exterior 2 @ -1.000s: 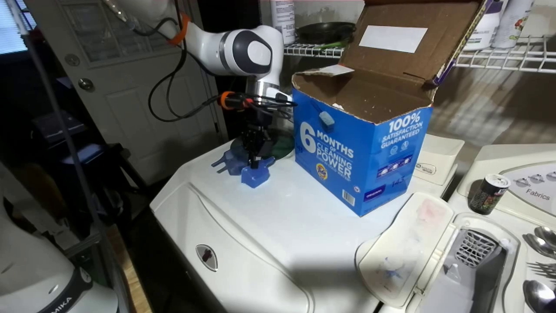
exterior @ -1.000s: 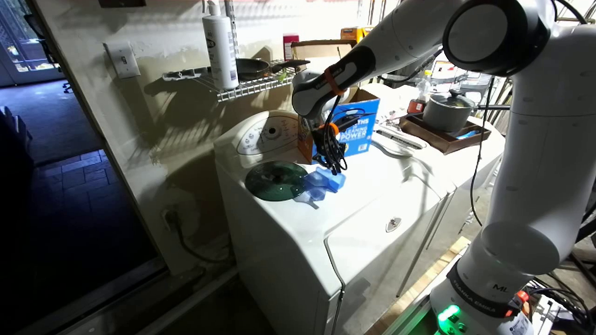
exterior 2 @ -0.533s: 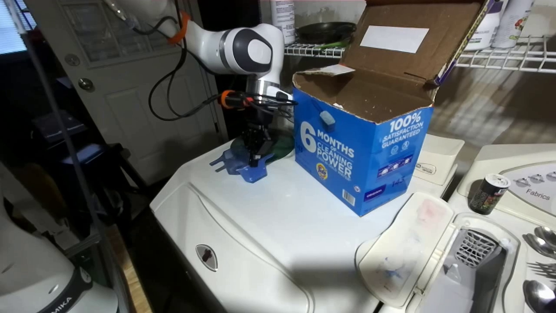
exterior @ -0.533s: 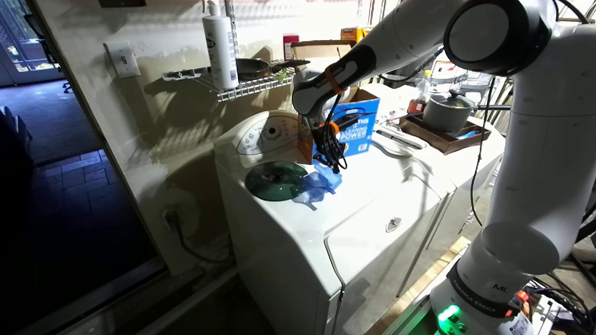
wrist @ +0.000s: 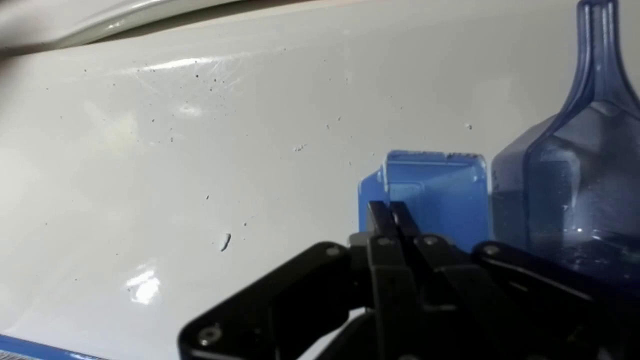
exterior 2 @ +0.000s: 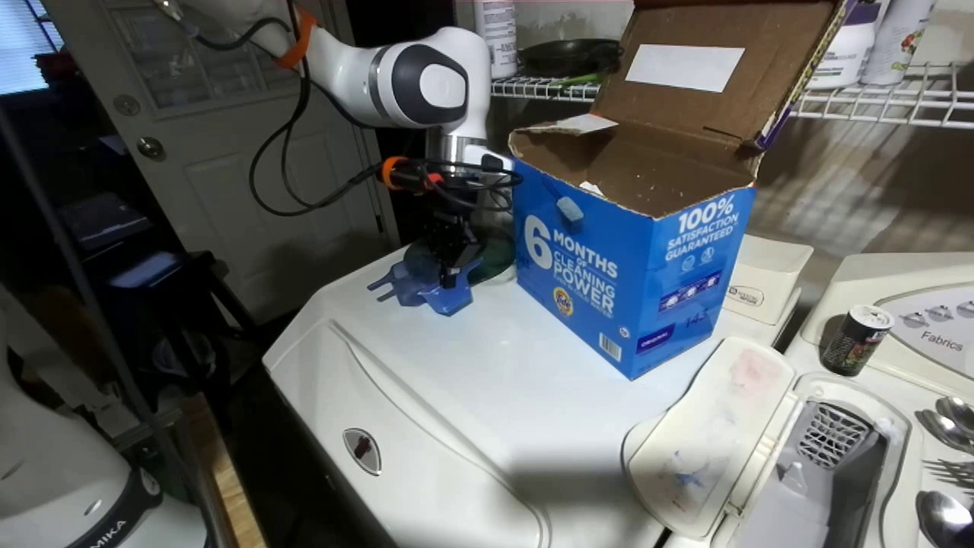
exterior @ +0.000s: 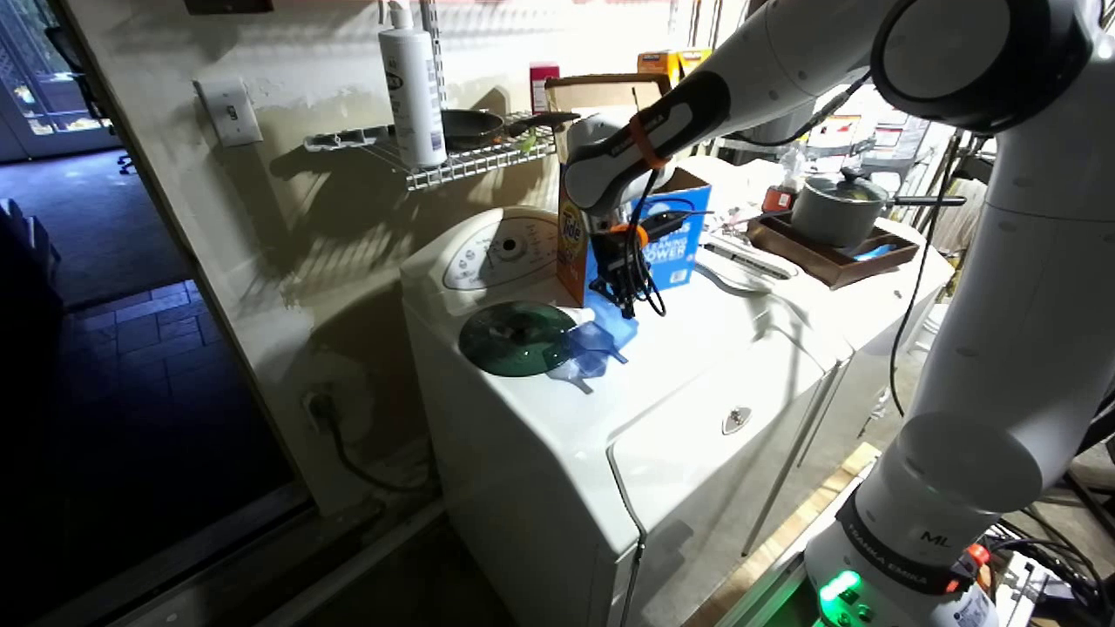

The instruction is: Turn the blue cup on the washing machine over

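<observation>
The blue cup [exterior: 620, 327] stands on the white washing machine [exterior: 514, 453], near the green disc; the cup also shows in an exterior view [exterior 2: 450, 301]. In the wrist view the cup [wrist: 440, 197] has its opening toward the camera, with its inside visible. My gripper [wrist: 389, 206] has its fingertips nearly together, with the cup's left wall between them. One finger is outside the wall, the other inside. The gripper points down at the cup in both exterior views [exterior: 627, 310] [exterior 2: 449, 278]. The cup's near part is hidden behind the fingers.
A translucent blue-grey handled cup [wrist: 560, 200] stands right beside the blue cup. The dark green disc [exterior: 514, 340] lies left of them. A large blue cardboard box [exterior 2: 609, 266] stands close behind the gripper. A wire shelf [exterior: 488, 161] hangs above the machine's back.
My gripper has hardly moved, and the blue cup has shifted slightly back, away from the machine's front edge. The handled cup beside it has turned or shifted a little. The arm's elbow has moved a little.
</observation>
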